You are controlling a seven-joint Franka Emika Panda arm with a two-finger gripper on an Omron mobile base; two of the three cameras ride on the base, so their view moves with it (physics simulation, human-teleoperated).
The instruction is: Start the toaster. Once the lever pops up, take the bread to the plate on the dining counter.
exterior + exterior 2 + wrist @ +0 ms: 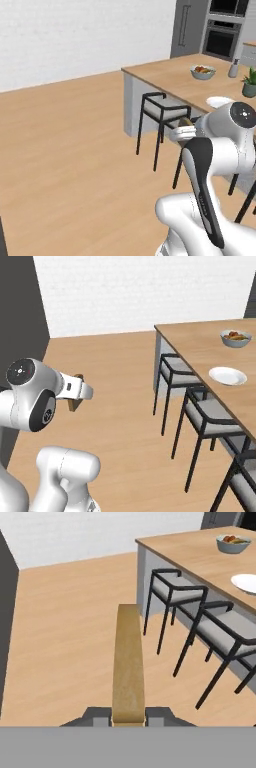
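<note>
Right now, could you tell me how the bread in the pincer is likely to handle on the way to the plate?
The bread juts out straight, unsagging, so probably stiff. It looks thin, likely light. Held at one end only, it might crumble under squeezing.

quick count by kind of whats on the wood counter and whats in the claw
plate: 1
fruit bowl: 1
potted plant: 1
grey bottle: 1
bread held in the claw: 1
total: 5

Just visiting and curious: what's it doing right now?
Gripper shut on bread, carried edge-on above the floor. Plate bare on dining counter. Stools line the counter's near side.
</note>
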